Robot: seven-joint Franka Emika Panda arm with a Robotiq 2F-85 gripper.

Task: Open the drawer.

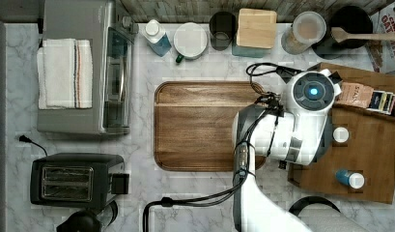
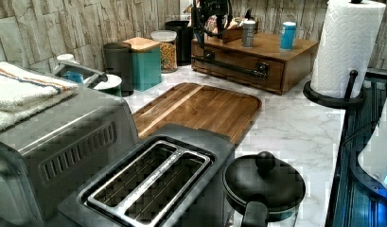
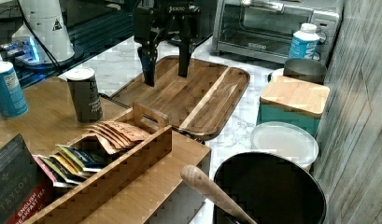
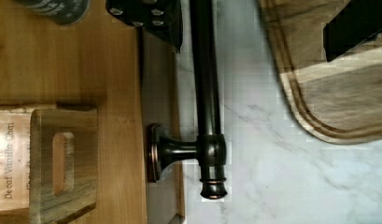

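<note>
- Jaws stand wide apart and hold nothing; in the right view the gripper [image 3: 166, 70] hangs with its two black fingers [image 3: 148, 65] pointing down over the near edge of the cutting board [image 3: 188, 95].
- Wrist view: one finger [image 4: 153, 18] sits over the cabinet's front edge on the inner side of the handle [image 4: 206, 98], the other finger lies out over the cutting board [image 4: 333, 93]; the bar runs between them, no contact visible.
- Drawer [image 2: 231, 71] sits in the wooden cabinet [image 2: 295, 61] at the far end of the desk [image 2: 295, 127] in the left view; its front looks flush with the cabinet, shut.
- Handle [image 2: 229, 66] is a long dark bar across the drawer front, held off it on short posts; the wrist view shows one post and the bar's knobbed end.
- Top view: the white arm [image 1: 287, 130] reaches from the bottom edge and covers the gap between the cutting board [image 1: 195, 125] and the cabinet [image 1: 369, 159].
- On the cabinet top, right view: a dark can [image 3: 84, 94], a blue can [image 3: 8, 89], a wooden caddy [image 3: 109, 177] of tea sachets.
- Elsewhere on the desk, left view: toaster [image 2: 153, 184], toaster oven with a folded towel [image 2: 21, 92], paper towel roll [image 2: 349, 47], teal box with wooden lid [image 2: 145, 64].
</note>
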